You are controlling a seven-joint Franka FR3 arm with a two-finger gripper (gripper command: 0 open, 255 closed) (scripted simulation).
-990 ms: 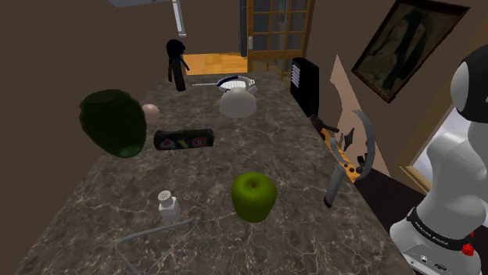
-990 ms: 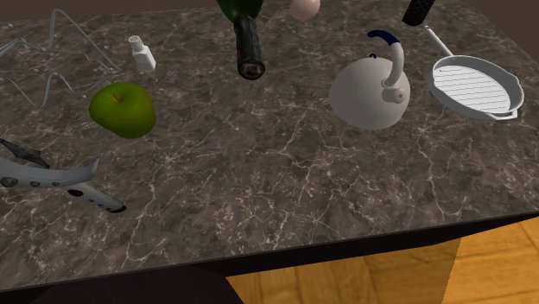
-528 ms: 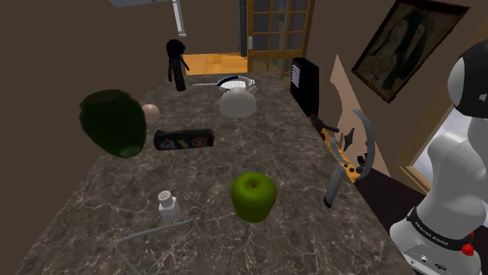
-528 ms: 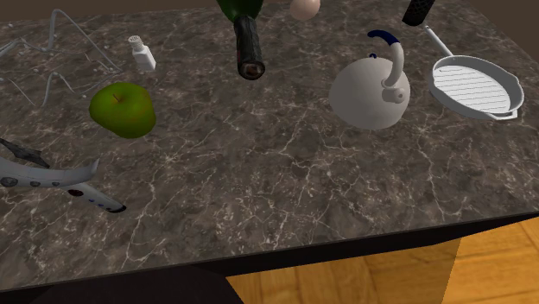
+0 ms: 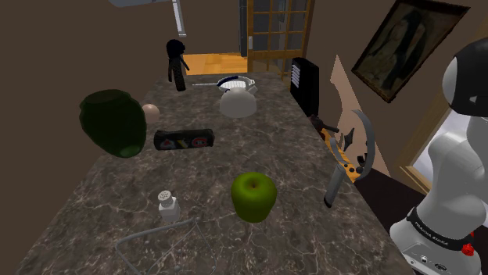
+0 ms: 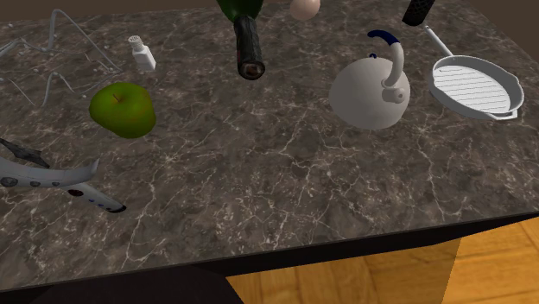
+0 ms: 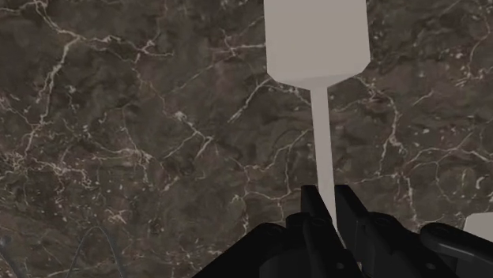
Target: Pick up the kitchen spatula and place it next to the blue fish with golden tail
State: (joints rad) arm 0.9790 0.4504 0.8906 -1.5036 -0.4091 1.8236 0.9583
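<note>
Swinging a touch toward the shoulder view's left, the white arm (image 5: 461, 148) has leaned its dark upper joint further over the counter than a second ago, and nothing on the surface has budged. That dark marbled counter (image 5: 203, 172) is crowded: pale kettle (image 5: 237, 101) toward the far end, green apple (image 5: 253, 195) in the near half. The fish (image 5: 338, 173) lies along the edge nearest the stand, drawn greyish with orange at one end, well apart from the apple.

And here's the prize: the spatula (image 7: 316, 39), plain pale grey, is up off the marble, broad blade out ahead of the hand, thin handle running straight back into it. Held that way, I'd say, the blade hangs free and can be laid flat beside the fish without the hand fouling anything. The gripper (image 7: 327, 197) has its two black fingers drawn almost together, clamped on either side of that slim handle and touching nothing else. Carry under way, placing not yet done.
</note>
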